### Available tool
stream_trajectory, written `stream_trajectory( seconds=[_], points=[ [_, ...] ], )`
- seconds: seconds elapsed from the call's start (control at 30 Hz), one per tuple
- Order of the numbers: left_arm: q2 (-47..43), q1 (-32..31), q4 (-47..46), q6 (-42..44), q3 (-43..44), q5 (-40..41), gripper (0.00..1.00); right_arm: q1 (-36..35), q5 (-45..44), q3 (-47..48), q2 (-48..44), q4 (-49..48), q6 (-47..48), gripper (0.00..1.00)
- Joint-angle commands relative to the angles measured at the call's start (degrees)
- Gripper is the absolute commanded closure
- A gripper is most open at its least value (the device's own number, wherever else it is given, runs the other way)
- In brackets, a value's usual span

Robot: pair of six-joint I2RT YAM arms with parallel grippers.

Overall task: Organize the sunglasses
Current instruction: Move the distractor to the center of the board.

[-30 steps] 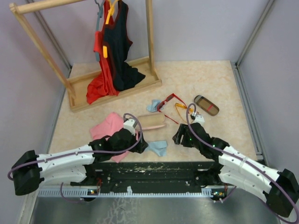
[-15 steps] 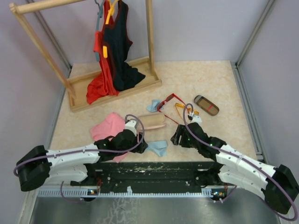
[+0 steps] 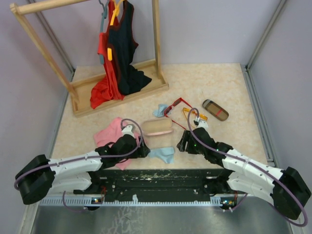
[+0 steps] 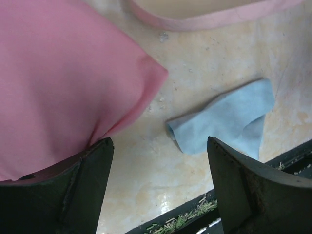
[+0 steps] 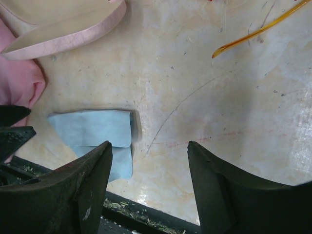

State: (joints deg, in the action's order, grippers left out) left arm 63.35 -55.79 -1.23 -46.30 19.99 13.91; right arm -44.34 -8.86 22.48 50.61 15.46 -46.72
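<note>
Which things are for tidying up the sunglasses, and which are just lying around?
For the job:
- red sunglasses
- orange-yellow sunglasses

Just lying about:
- open pink case
- brown striped case
- far blue cloth
- near blue cloth
- pink cloth
- wooden rack with hanging clothes

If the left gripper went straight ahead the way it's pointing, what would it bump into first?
Probably the light blue cloth lying just ahead of the left gripper; depth is unclear, so it might touch the table first.
</note>
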Motion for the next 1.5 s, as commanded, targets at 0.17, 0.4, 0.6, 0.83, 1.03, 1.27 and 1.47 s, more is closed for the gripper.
stream_trajectory(
  seconds=[0.17, 0.4, 0.6, 0.83, 1.03, 1.27, 1.47],
  points=[
    [-5.78, 11.08, 15.85, -4.02, -1.37, 7.96, 0.09, 0.48, 0.81, 1.2, 2.64, -4.31, 1.1, 0.37],
    [-13.01, 12.54, 8.49, 6.56, 0.46, 2.77, 0.05, 0.48, 0.22, 1.34, 2.37, -4.8, 1.37, 0.37],
    [-12.24, 11.27, 4.48, 12.62, 3.05, -5.89, 0.08, 0.56, -0.5, 1.42, 0.76, -3.83, 0.12, 0.37],
    [-6.47, -0.35, 3.73, 11.34, 5.38, -1.07, 0.14, 0.83, -0.92, 0.36, 0.28, -2.81, -1.82, 0.37],
    [0.71, -2.83, -0.66, 9.97, 6.22, -1.67, 0.23, 0.83, 0.99, -0.16, 0.17, -2.89, -2.71, 0.38],
    [5.32, -3.19, -1.64, 8.76, 7.35, -3.69, 0.23, 0.83, 3.28, 0.33, 0.51, -0.81, -1.53, 0.38],
    [9.81, -5.14, -2.11, 6.8, 6.93, -3.63, 0.19, 0.83, 3.69, -0.04, 1.56, -1.86, -1.32, 0.38]
  ],
)
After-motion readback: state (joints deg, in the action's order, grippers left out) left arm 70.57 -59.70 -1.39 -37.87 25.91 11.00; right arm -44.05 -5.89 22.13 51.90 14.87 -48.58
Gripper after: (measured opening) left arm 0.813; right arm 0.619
